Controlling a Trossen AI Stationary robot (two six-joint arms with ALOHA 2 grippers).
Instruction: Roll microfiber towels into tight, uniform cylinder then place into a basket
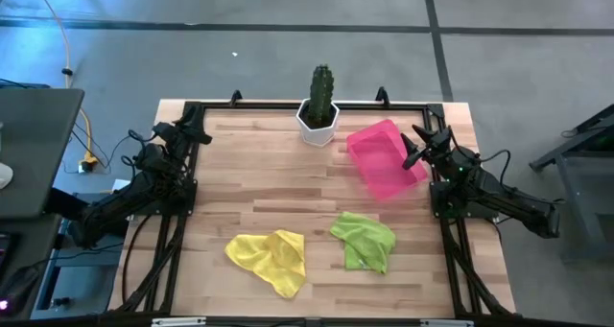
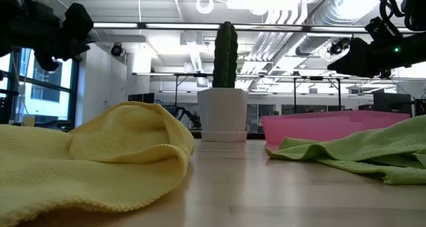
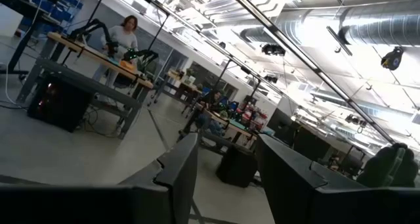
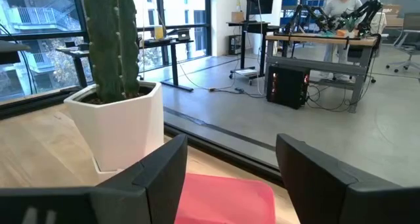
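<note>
yellow towel and green towel lie crumpled on worktop, far from both jaws | left gripper open, holds nothing | right gripper open beside pink basket

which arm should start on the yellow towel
Probably the left. The yellow towel lies crumpled on the left arm's half of the table, while the open right pincer hangs over the pink basket far from it. The left pincer is open too.
</note>
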